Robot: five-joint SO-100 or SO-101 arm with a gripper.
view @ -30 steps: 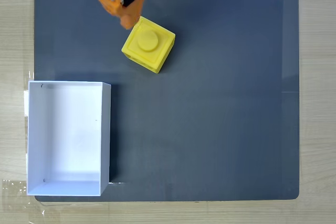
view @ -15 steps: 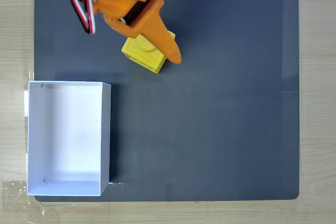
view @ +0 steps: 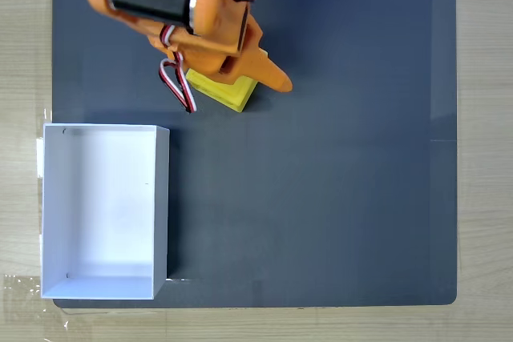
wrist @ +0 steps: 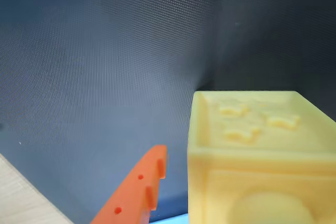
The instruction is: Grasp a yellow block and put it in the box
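A: Fixed view, looking straight down. What is there?

B: A dark grey mat (view: 337, 182) covers a pale wooden worktop (view: 484, 150). In the upper left of the frame the orange plastic robot arm (view: 184, 14) hangs over the bright yellow plastic cube block (view: 227, 92), covering most of it; only the block's lower corner shows. One pointed orange finger (view: 271, 75) pokes out just right of the block.

A: And the box?

B: The white rectangular shallow tray box (view: 161, 198) sits at lower left, empty, near the block but apart from it.

A: Has the claw got hold of the block?

B: No. In the wrist view the claw (wrist: 173, 187) has one orange finger (wrist: 139, 195) at bottom centre, just left of the block (wrist: 252, 156), with a dark gap between them. The other finger is hidden, so how wide the claw stands open is unclear.

A: What might go wrong?

B: My judgement: the block sits turned at an angle, so fingers closing on its corners could twist it or squeeze it out sideways. A grip too near one edge could let it drop short of the box.
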